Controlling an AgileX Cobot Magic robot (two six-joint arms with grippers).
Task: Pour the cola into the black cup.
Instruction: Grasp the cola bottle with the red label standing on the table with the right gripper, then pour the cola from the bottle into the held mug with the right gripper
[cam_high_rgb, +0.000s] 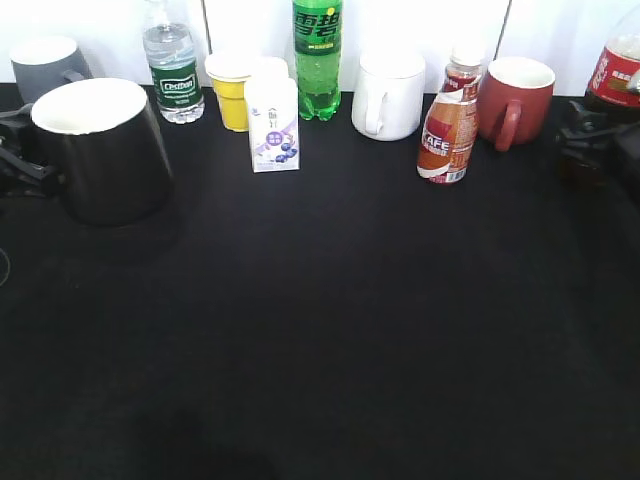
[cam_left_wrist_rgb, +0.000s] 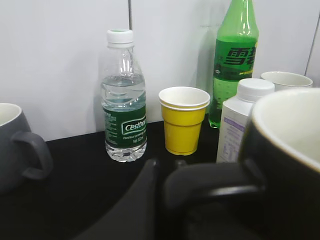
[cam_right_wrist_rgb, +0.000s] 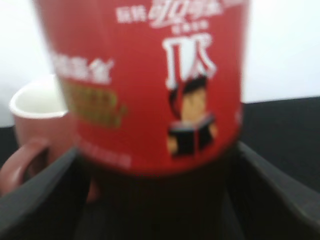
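Observation:
The black cup (cam_high_rgb: 100, 150), glossy with a white inside, is at the left of the table. My left gripper (cam_high_rgb: 15, 150) is shut on its black loop handle. In the left wrist view the cup (cam_left_wrist_rgb: 290, 165) fills the right side, and my left gripper (cam_left_wrist_rgb: 167, 167) clamps the handle (cam_left_wrist_rgb: 215, 185). The cola (cam_high_rgb: 615, 75) is at the far right edge, partly cut off. My right gripper (cam_high_rgb: 590, 140) is open around it below the red label. In the right wrist view the cola (cam_right_wrist_rgb: 150, 85) fills the frame between my right gripper's (cam_right_wrist_rgb: 157, 170) fingers.
Along the back wall stand a grey mug (cam_high_rgb: 45, 62), water bottle (cam_high_rgb: 172, 70), yellow paper cup (cam_high_rgb: 232, 90), small milk carton (cam_high_rgb: 272, 125), green soda bottle (cam_high_rgb: 317, 55), white mug (cam_high_rgb: 388, 95), CAFE bottle (cam_high_rgb: 448, 125) and dark red mug (cam_high_rgb: 512, 100). Black cloth covers the table (cam_high_rgb: 330, 330).

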